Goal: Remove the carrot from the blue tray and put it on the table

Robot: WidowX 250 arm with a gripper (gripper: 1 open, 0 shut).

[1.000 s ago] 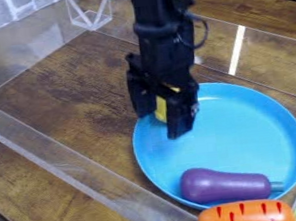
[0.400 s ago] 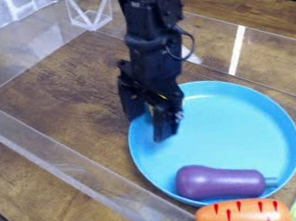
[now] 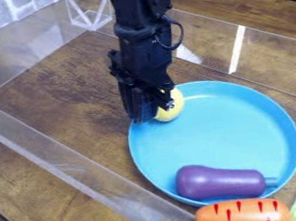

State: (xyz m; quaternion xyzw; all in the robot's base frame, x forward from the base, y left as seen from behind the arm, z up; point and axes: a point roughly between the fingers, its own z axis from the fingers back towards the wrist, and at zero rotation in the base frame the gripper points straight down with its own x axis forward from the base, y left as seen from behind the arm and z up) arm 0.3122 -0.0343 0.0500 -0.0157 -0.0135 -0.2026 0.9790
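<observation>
Since a second ago we see the fingers (image 3: 160, 105) shifted toward the blue tray's (image 3: 266, 119) far-left rim, where they are now beside a yellow ball (image 3: 171, 109). We find the carrot (image 3: 246, 214) lying on the bench (image 3: 75, 101) at its near edge, just outside the tray, beside a purple eggplant (image 3: 221, 183) on the tray's near side.

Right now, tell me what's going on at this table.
A single robot arm has its gripper down at the left rim of the blue tray, right by a small yellow ball; whether it grips the ball isn't clear. A purple eggplant lies in the tray. The carrot lies at the tray's near edge, apparently already on the table, untouched by the arm.
</observation>
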